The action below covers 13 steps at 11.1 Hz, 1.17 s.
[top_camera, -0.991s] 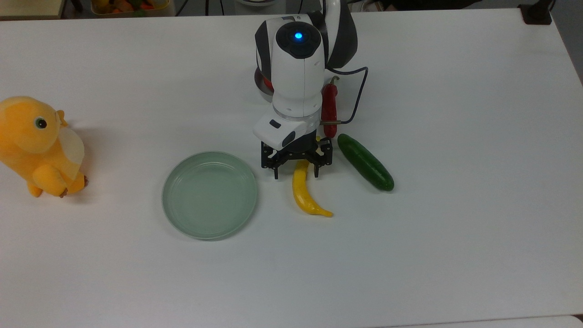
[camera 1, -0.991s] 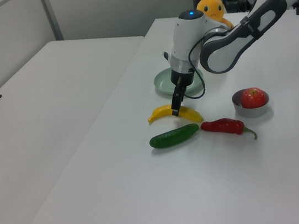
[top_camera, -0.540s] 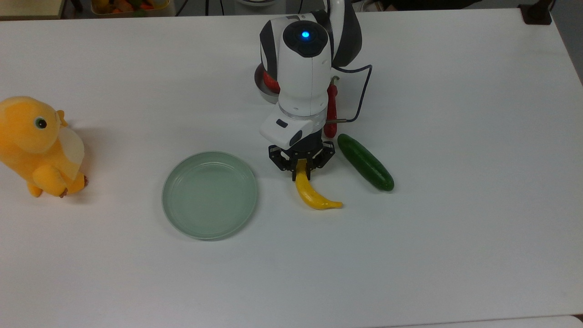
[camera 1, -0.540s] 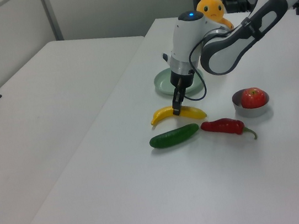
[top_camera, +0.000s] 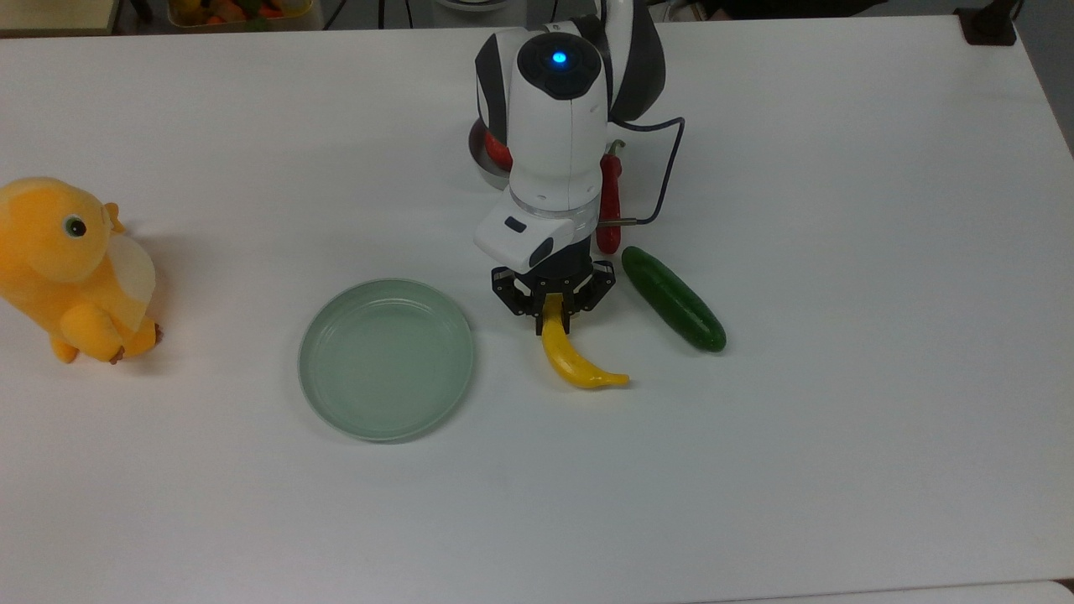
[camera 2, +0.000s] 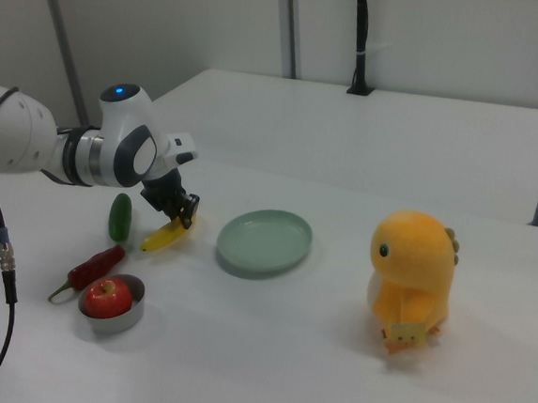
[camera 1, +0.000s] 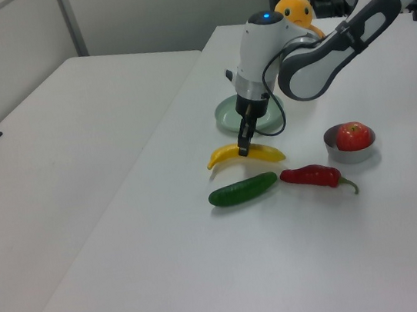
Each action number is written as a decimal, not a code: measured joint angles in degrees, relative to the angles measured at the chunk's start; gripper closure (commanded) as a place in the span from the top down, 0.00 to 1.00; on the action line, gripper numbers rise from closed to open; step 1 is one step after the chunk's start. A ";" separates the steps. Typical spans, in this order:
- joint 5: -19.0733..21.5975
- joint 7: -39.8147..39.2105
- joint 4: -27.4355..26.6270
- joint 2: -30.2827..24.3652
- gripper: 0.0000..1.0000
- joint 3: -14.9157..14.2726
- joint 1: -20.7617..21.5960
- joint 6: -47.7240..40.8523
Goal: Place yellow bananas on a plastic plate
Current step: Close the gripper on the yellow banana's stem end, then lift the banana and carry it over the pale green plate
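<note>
Closing narrowly around the middle of the yellow bananas (top_camera: pixel 573 356), end effector (top_camera: pixel 553 323) pointing straight down, fingers nearly together and pressing the fruit from both sides. Lying on the white desk (top_camera: pixel 839 252), banana curving away from the grip, pointed tip aiming toward the top view's right. In the left view, gripping the bananas (camera 1: pixel 243 153) near the middle of the curve with the end effector (camera 1: pixel 244 149); whether lifting clear of the desk or resting on it, impossible to tell. In the right view, holding the bananas (camera 2: pixel 166 236) under the end effector (camera 2: pixel 186 219).

Sitting just beside the banana, on the top view's left, plastic plate (top_camera: pixel 386 358), carrying nothing, apart from the fruit. Lying on the other side, near but not touching, dark green cucumber (top_camera: pixel 673 298), slanting diagonally. Lying behind the end effector, partly hidden by the arm's wrist, red chili pepper (top_camera: pixel 610 205). Standing further back, small metal bowl (camera 1: pixel 352 153) holding a red apple (camera 1: pixel 354 135). Trailing beside the wrist, dark cable (top_camera: pixel 663 176).

Sitting well apart at the top view's far left, orange-yellow plush toy (top_camera: pixel 71 268).
</note>
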 measured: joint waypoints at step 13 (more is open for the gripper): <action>0.76 -7.53 0.41 -11.95 0.01 -0.02 -7.91 -9.18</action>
